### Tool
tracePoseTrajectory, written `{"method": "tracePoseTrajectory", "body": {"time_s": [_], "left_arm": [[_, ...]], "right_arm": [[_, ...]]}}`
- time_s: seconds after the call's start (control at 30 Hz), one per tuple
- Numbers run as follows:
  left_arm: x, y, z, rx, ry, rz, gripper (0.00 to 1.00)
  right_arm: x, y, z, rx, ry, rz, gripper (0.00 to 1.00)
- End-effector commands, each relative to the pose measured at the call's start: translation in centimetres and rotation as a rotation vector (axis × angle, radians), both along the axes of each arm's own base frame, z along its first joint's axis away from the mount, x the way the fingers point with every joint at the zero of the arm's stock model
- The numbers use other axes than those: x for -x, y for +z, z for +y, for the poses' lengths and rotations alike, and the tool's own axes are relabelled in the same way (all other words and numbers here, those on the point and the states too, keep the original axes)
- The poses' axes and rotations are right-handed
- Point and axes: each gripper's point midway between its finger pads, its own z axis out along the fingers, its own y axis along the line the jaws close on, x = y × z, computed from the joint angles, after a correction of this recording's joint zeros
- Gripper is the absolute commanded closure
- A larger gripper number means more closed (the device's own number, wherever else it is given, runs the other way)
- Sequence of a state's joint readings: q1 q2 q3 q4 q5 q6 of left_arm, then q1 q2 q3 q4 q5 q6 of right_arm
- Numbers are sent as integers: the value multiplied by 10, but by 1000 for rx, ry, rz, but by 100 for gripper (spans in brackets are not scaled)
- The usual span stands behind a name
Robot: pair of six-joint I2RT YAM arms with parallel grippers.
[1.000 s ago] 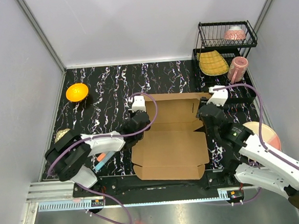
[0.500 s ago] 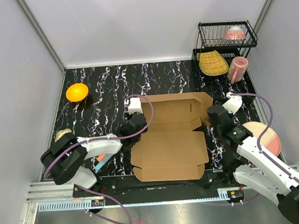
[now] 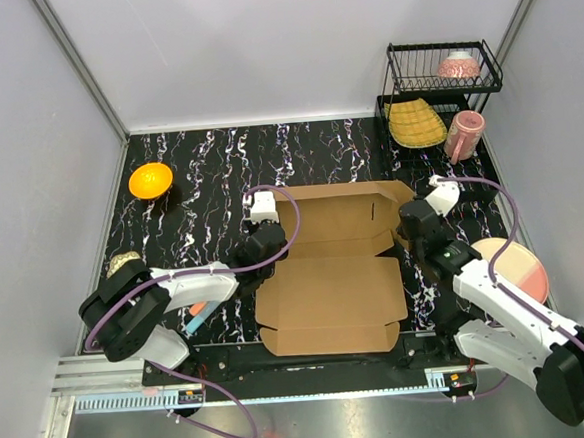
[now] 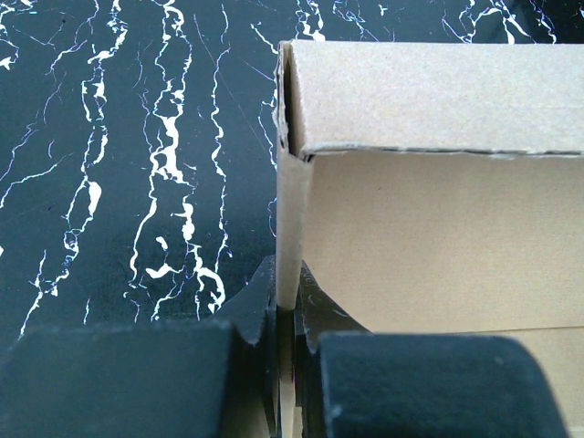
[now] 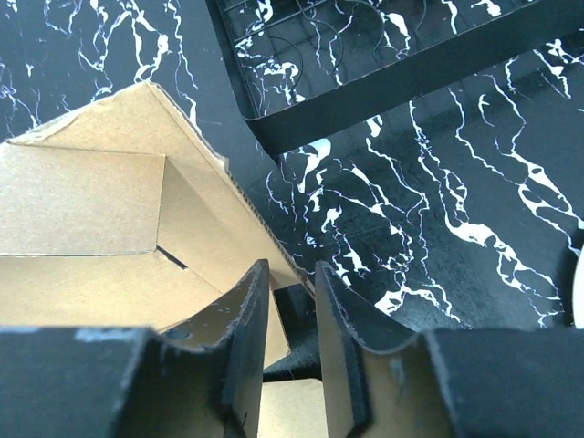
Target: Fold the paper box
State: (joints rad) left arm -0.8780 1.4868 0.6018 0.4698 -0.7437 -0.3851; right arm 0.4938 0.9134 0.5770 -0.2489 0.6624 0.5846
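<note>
A black wire rack (image 3: 441, 86) stands at the far right corner of the black marbled table (image 3: 208, 170) — a pink bowl (image 3: 459, 66) on its upper shelf, a yellow woven plate (image 3: 416, 122) below, a pink mug (image 3: 464, 134) beside that. An orange bowl (image 3: 150, 180) sits far left. A pink-and-cream plate (image 3: 521, 263) lies at the right edge — a blue-and-orange marker (image 3: 200, 314) near left.

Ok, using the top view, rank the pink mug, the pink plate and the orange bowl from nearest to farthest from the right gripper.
From the right gripper:
1. pink plate, near right, beside that arm.
2. pink mug, far right, by the rack. Not much farther than the plate.
3. orange bowl, far left, clearly farthest.
</note>
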Motion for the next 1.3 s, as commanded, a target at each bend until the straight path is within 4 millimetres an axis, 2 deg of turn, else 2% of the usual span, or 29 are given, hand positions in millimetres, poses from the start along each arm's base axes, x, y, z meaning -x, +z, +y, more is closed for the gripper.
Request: {"method": "tracePoseTrajectory", "body": {"time_s": [0.0, 0.13, 0.17, 0.2, 0.43, 0.57, 0.67, 0.83, 1.07, 1.13, 1.27], "left_arm": [[18, -39, 22, -154, -10, 109, 100], [18, -38, 21, -155, -9, 109, 100], [17, -37, 21, -152, -6, 109, 100], [17, -37, 21, -153, -3, 113, 100], [17, -28, 17, -156, 9, 103, 100], [16, -27, 13, -168, 7, 103, 100], [15, -29, 12, -177, 6, 108, 100], [15, -30, 8, -186, -1, 108, 100], [16, -32, 2, -210, -17, 105, 100], [16, -33, 0, -211, -21, 104, 100], [16, -33, -2, -209, -25, 98, 100]], "right_arm": [[-8, -6, 3, 0, 19, -6, 72], [-1, -8, 2, -1, 39, -14, 91], [1, 0, 3, -15, 48, -38, 98], [3, 1, 4, -29, 54, -42, 100], [12, 10, 33, -154, 183, -16, 100], [14, 6, 61, -247, 296, 22, 100], [14, 10, 78, -301, 362, 19, 100], [14, 19, 101, -358, 472, -5, 100], [19, 45, 132, -465, 628, -56, 100], [20, 44, 138, -473, 655, -42, 100], [20, 28, 145, -459, 681, 20, 100]]}}
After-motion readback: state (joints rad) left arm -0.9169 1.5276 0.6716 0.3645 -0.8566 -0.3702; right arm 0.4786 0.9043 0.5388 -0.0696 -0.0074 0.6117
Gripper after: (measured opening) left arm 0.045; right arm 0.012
